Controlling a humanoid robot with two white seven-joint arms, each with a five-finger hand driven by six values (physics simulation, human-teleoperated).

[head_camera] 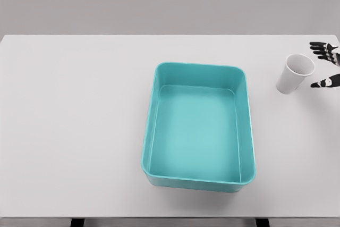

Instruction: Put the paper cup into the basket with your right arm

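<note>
One white table (79, 131) fills the head view, and on it stand two things: one teal basket (154, 131) and one white paper cup (295, 74). The basket is a rectangular tub with rounded corners, sitting a little right of the table's middle and reaching toward the near edge; nothing lies inside it. The paper cup stands on the table at the far right, well apart from the basket and roughly level with the basket's far end, its open mouth tilted toward the right. One hand shows, the right hand (326, 66), coming in at the right edge of the picture just beside the cup. Its dark fingers (319, 49) are spread wide, several above and one lower digit reaching toward the cup's right side, with a gap between them; they hold nothing, and whether any fingertip touches the cup cannot be told. The cup is outside the basket.
</note>
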